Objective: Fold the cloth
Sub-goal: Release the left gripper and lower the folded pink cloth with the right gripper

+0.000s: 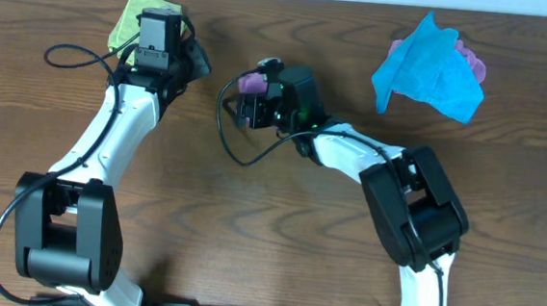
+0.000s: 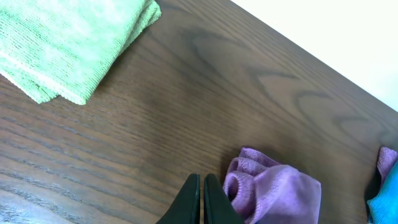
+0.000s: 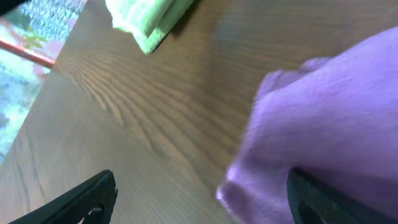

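Observation:
The lilac cloth (image 1: pixel 252 80) lies bunched on the table at centre, mostly hidden under my right gripper (image 1: pixel 248 101). In the right wrist view the cloth (image 3: pixel 336 118) fills the right side. My right gripper (image 3: pixel 202 186) is wide open, and its right finger rests over the cloth's edge. In the left wrist view the cloth (image 2: pixel 277 193) is a crumpled heap just right of my left gripper (image 2: pixel 202 198), which is shut and empty. In the overhead view my left gripper (image 1: pixel 199 63) is at the back left, apart from the cloth.
A folded light green cloth (image 1: pixel 133 20) lies at the back left under my left arm; it also shows in the left wrist view (image 2: pixel 68 43). A bright blue cloth (image 1: pixel 429 69) lies crumpled at the back right, with a purple piece (image 1: pixel 473 61) showing behind it.

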You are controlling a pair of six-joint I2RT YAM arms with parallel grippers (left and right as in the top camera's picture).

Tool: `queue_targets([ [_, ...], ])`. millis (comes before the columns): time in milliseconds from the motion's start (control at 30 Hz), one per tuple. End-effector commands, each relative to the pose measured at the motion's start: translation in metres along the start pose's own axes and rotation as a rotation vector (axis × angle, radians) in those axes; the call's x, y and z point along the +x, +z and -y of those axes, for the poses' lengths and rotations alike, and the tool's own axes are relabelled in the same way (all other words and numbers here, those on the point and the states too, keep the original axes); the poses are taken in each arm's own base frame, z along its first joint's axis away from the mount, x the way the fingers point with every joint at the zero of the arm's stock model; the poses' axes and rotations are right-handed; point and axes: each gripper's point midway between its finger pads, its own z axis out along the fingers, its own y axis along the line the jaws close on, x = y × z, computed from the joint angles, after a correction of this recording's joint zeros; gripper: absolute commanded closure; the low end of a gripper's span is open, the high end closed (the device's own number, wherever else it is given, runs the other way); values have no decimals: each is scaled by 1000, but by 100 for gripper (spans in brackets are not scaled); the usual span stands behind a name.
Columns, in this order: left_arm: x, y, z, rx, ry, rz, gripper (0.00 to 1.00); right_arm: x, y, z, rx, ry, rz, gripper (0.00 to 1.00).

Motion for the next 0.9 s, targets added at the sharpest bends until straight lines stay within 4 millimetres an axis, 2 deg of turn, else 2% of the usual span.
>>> queue_targets([
  [0,-11,-9,2,4,19,30,94,15,12,4,11,0,-33,13],
  [100,-11,-9,2,4,19,30,94,22,16,8,19,4,-45,12],
  [200,-11,-10,1,4,18,32,94,12,14,4,-3,-7,-18,11],
  [333,-19,-18,-1,6,9,48,94,-18,-8,-7,-23,-34,36,9],
  [433,-27,-32,-6,4,-6,65,86,-26,-27,-7,-5,-50,14,1],
  [600,-31,-63,-13,31,-42,41,63,-49,-87,-11,61,-173,-8,1],
  [633,-30,-69,-14,36,-55,31,50,-53,-102,-12,75,-201,-12,1],
  [733,-22,-81,-18,45,-92,-16,19,-56,-144,-12,121,-261,-47,1],
  [867,-2,-86,-20,70,-146,-119,10,-40,-206,1,235,-314,-138,1],
])
